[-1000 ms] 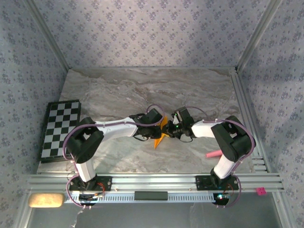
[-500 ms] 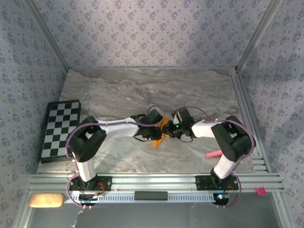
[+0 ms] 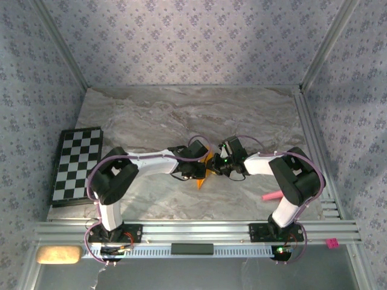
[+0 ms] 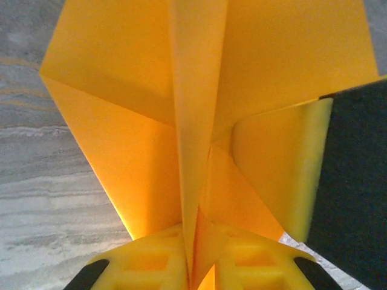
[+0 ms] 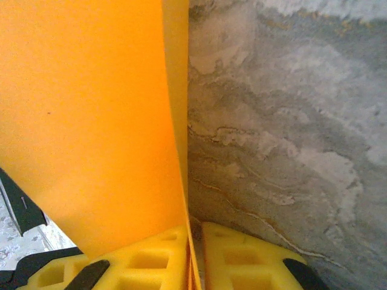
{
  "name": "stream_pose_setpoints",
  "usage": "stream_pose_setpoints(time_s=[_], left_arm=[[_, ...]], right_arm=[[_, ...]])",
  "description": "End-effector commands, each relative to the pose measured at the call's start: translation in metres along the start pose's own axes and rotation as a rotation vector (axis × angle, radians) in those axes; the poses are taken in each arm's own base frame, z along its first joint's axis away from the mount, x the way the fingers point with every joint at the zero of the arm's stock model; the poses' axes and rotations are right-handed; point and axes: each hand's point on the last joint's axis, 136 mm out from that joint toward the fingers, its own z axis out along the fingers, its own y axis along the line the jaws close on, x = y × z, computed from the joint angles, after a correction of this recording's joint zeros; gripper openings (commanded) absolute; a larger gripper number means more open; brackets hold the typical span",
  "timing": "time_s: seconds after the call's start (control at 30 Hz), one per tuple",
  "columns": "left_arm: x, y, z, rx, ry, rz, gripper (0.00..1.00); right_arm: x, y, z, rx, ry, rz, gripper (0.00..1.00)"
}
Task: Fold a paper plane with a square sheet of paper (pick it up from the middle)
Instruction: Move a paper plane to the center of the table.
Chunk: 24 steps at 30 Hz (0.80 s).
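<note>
- left gripper (image 4: 196, 266): yellow fingers clenched on a folded ridge of the square sheet of paper (image 4: 121, 157). The paper is pinched right between the pads.
- right gripper (image 5: 193, 257): also clamped on the sheet, with its thin edge running down into the slit between the fingers.
- The sheet is orange-yellow and already partly folded. The left wrist view shows angled flaps and a centre ridge standing up.
- In the top view the sheet sits mid-worktop, between the two grippers, which face each other close together. Can't tell whether it touches the surface.
- Step, as I judge it: mid-fold, with the dart body half formed and the wings not yet laid down.
- Next move probably needs one gripper to anchor the ridge while the other swings a flap over. Pulling apart risks tearing or slipping the thin paper, so keep it gentle and coordinated.
- worktop (image 3: 181, 115): grey-beige marble pattern, matte.
- chequered board (image 3: 75, 164) lies at the left edge and a pink stick (image 3: 270, 196) near the right arm's base, both well apart from the sheet.
- Room: floral wallpaper on the walls, with an aluminium rail (image 3: 193, 231) along the near edge.
</note>
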Motion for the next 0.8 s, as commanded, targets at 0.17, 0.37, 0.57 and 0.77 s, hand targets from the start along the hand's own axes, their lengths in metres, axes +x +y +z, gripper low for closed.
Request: stream_pose_setpoints(time_s=[0.17,0.37,0.57,0.77], left_arm=[[-0.007,-0.01,0.001,0.027,-0.003,0.018,0.11],[-0.017,0.014,-0.02,-0.101,-0.08,-0.015,0.05],[-0.025,0.045,-0.044,-0.3,-0.138,-0.027,0.06],[-0.031,0.055,-0.045,-0.401,-0.132,-0.019,0.06]], right_arm=[[0.0,-0.005,-0.002,0.002,-0.001,0.014,0.15],[-0.007,0.007,-0.018,-0.015,-0.039,-0.018,0.28],[-0.014,0.003,-0.045,0.066,-0.108,-0.058,0.45],[-0.015,-0.008,-0.057,0.085,-0.134,-0.035,0.46]])
